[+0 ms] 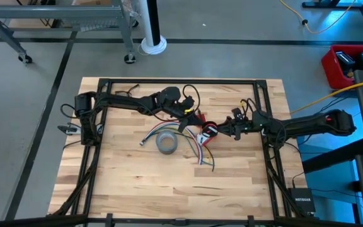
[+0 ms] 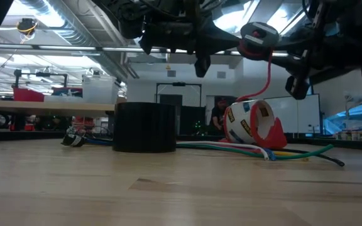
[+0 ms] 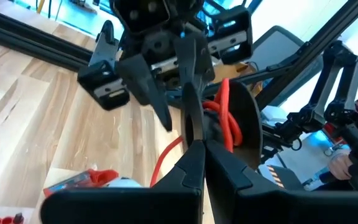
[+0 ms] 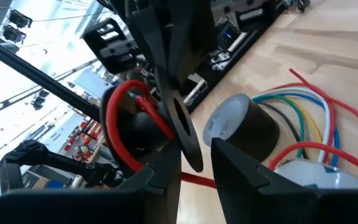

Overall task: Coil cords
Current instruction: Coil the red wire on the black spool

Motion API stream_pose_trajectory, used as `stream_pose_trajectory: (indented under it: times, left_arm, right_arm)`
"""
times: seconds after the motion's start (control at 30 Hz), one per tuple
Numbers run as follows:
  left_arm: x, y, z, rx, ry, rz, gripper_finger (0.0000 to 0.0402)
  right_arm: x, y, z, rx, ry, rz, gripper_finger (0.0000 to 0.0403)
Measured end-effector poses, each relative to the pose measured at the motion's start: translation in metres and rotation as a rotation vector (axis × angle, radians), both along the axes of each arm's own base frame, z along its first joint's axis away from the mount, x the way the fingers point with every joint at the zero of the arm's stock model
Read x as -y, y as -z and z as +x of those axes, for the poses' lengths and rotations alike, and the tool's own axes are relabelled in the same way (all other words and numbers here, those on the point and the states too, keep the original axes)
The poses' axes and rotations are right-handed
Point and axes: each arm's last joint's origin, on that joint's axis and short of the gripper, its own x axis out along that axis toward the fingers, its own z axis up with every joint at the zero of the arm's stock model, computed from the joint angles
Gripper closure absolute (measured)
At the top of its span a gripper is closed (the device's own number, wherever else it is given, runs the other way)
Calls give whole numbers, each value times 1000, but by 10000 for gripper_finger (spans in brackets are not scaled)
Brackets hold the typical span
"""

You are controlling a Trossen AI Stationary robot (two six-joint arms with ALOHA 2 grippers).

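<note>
Slippage is my worry: my left gripper holds the rim of a small black spool in midair above the surface, and my right gripper, still part open, meets it there. Red wire loops around the spool, trailing down toward the tape dispenser. I judge that any slack or snag on that dispenser could uncoil the loops.

- "NETGEAR" in pale letters on a small black box, beside the table's near right corner in the high view.
- Printing on the tape dispenser's roll, low view, is too small to read.
</note>
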Motion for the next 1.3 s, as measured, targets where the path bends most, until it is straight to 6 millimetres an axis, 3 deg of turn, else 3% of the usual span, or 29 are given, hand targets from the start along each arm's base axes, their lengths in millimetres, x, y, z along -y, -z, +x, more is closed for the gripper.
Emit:
stream_pose_trajectory:
  times: [0.2,0.43,0.6,0.8,1.0,1.3]
  left_arm:
    - [0,-1,0,9,-1,-4,401]
    - [-1,-1,0,-4,-11,-33,401]
    - [-7,0,-1,-16,-32,-55,401]
    - [-27,-1,-7,-26,-52,-101,373]
    - [-59,-1,-20,-53,11,-232,336]
    - [-95,-2,-35,-31,-39,-210,332]
  right_arm:
    - [0,-1,3,32,-2,-5,318]
    - [0,0,4,33,-1,-8,393]
    - [1,-1,4,34,4,0,387]
    - [2,-1,4,38,37,3,392]
    - [3,-1,4,38,95,-2,396]
    - [10,-3,3,58,318,-10,398]
